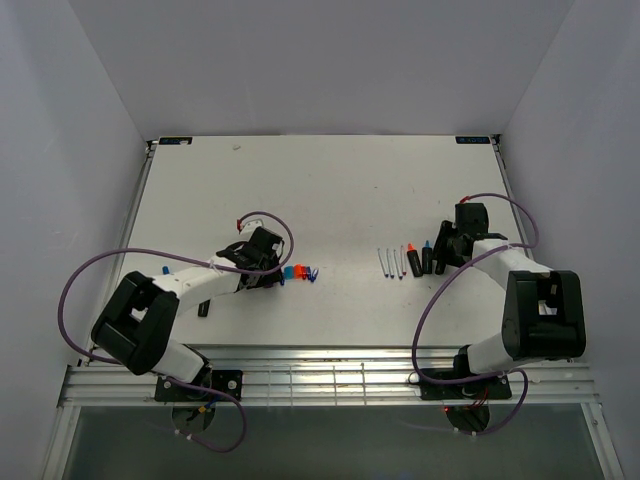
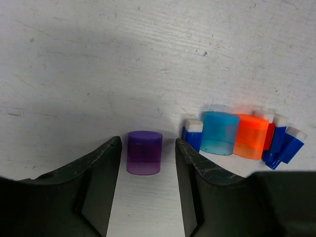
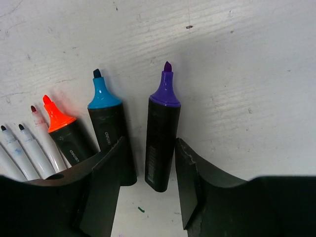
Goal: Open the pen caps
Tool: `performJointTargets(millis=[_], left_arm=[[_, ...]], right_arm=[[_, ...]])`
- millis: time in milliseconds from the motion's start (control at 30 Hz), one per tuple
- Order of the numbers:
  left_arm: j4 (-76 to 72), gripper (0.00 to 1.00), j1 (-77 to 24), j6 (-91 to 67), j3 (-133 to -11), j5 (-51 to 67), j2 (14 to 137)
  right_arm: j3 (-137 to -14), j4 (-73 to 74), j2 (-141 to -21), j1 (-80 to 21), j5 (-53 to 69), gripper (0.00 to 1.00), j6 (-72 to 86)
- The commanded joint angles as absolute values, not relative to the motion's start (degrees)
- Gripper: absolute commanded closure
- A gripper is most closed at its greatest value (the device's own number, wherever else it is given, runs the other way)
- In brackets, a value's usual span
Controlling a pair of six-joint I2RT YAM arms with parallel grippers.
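Observation:
In the left wrist view a chunky purple cap lies on its side on the table between the fingers of my left gripper, which is open and does not touch it. To its right lie a blue cap, an orange cap, several slim blue caps and a red one. In the right wrist view my right gripper is open around the uncapped purple highlighter body, which lies on the table. In the top view the left gripper is beside the cap row, and the right gripper is over the pens.
Uncapped blue and orange highlighters and thin white pens lie left of the purple one, in a row in the top view. A small black object lies by the left arm. The white table ends at walls.

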State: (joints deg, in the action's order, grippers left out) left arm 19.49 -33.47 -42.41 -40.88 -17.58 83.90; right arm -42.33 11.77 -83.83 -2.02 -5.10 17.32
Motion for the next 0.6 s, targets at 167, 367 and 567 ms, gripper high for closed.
performJointTargets(millis=[167,367,567], left_arm=[[26.01,0.37,-33.4,-42.54,-44.29,-20.39,77.88],[33.56,0.29,-32.87,-42.71,-48.32,-24.86,74.44],[40.87,0.19,-26.73,-38.86,-50.89,-27.69,70.94]], right_arm=[[-44.82,12.74,-77.26,-5.36,-8.69,0.46,16.61],[-45.09,15.03,-70.94,-13.43,-11.78,0.45,17.31],[-42.55,12.14,-64.61,-27.67,-6.51,0.45,20.3]])
